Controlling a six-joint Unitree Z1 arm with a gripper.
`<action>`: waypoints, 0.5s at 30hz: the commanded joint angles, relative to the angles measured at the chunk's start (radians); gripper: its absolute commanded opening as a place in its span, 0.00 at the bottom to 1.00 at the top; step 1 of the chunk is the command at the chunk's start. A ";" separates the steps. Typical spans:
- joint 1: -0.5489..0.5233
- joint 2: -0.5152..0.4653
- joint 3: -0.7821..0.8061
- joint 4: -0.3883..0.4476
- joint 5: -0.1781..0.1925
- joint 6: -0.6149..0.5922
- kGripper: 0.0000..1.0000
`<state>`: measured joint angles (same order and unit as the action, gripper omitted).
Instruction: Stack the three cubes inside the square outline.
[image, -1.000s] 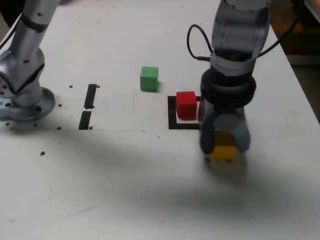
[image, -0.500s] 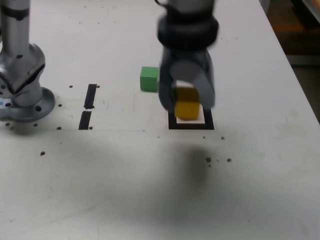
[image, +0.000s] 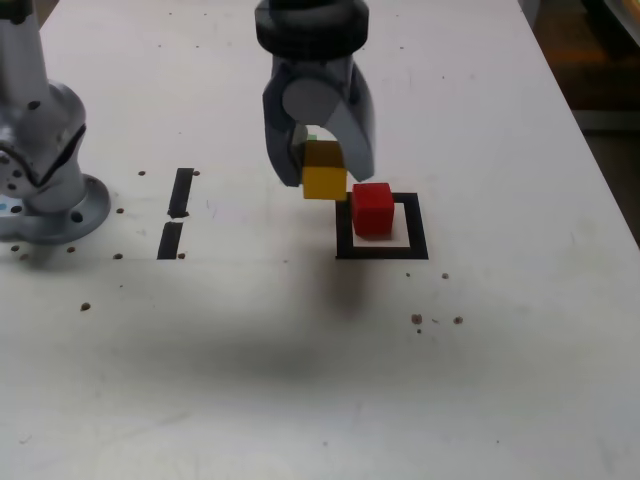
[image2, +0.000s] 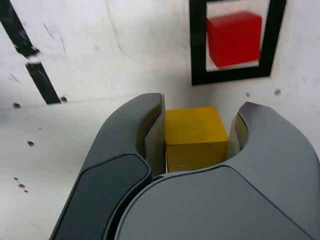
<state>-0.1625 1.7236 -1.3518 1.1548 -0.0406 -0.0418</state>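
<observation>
Two short black tape strips (image: 176, 212) lie end to end on the white table (image: 520, 330) — dark specks (image: 436, 320) nearby.

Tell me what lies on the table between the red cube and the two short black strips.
Nothing: in the exterior view, bare white table separates the red cube from the black strips, apart from the square outline's own tape edge.

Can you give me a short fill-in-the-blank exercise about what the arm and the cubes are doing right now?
1. The gripper is shut on the ____ cube.
2. The cube inside the square outline is ____.
3. The held cube hangs ____ the table, not resting on it.

Missing words: yellow; red; above
</observation>
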 joint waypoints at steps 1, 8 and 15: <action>0.012 0.014 0.003 -0.019 -0.004 0.018 0.10; 0.049 0.064 -0.026 -0.050 -0.011 0.060 0.10; 0.073 0.109 -0.066 -0.067 0.007 0.081 0.11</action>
<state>-0.0922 1.8309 -1.4062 1.0904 -0.0367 0.0374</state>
